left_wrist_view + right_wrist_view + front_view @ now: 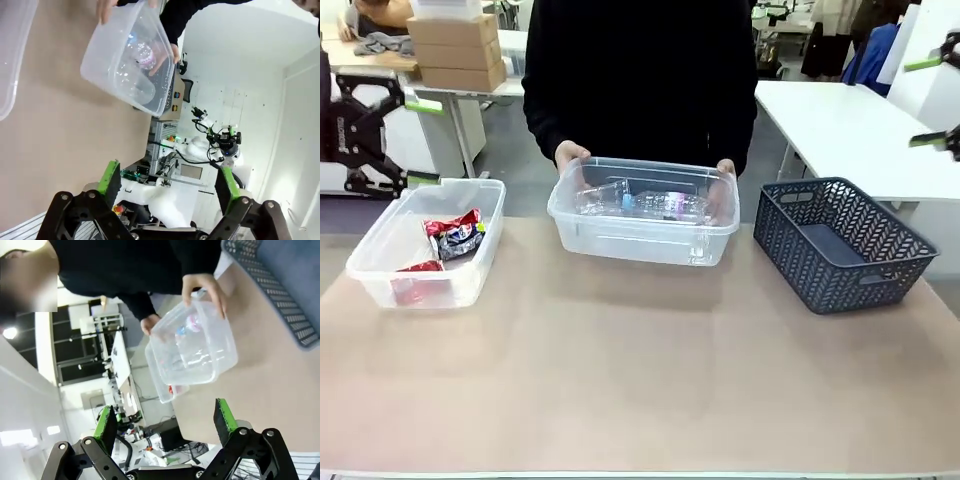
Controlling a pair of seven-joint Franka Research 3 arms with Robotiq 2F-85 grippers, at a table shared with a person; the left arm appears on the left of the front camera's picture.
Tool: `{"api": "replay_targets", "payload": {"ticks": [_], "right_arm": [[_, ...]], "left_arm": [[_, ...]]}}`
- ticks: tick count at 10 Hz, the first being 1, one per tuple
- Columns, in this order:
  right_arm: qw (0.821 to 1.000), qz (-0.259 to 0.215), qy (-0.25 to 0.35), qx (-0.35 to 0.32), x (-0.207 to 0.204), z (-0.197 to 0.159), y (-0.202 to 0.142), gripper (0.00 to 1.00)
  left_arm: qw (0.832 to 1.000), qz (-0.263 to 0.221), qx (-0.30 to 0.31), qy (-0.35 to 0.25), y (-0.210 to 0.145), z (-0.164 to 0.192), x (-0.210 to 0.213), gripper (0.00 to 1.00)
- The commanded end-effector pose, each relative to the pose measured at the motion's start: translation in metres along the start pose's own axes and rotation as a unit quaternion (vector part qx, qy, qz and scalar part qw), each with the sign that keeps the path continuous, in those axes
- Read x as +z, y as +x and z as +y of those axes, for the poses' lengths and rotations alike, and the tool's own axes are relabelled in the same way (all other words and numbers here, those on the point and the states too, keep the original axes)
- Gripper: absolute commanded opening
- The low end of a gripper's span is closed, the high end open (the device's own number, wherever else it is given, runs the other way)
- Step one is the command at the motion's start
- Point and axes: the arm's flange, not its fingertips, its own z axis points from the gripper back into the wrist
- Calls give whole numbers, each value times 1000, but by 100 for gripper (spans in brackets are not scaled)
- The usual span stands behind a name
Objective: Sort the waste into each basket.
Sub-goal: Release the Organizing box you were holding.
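Note:
One clear basket stands on the tan table; another is held above it. The left basket [362,266] holds crushed red and blue wrappers [455,235]. A person's hands [570,154] grip the middle basket [640,246], in which clear plastic bottles [655,204] lie. My left gripper [425,142] hangs open above the table's far left edge. Off the far right, my right gripper [926,100] is raised and open too. Beyond my open left gripper [167,180] the left wrist view shows the held basket [107,75]. The right wrist view shows the same basket [220,360] past my open right gripper [165,419]. Nothing is between either pair of fingers.
A dark grey lattice basket [845,262] stands empty at the table's right, also seen in the right wrist view as a lattice basket [280,285]. The near half of the table [620,380] is bare. White tables and stacked cardboard boxes [455,50] lie behind the person.

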Motion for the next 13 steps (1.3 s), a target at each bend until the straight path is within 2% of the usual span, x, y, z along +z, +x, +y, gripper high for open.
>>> {"api": "replay_targets", "payload": {"ticks": [1, 13], "right_arm": [[999, 21, 24, -11, 11, 10, -1, 100], [999, 21, 24, -11, 11, 10, -1, 100]], "left_arm": [[999, 22, -39, 18, -14, -18, -4, 100], [999, 22, -39, 18, -14, -18, -4, 100]]}}
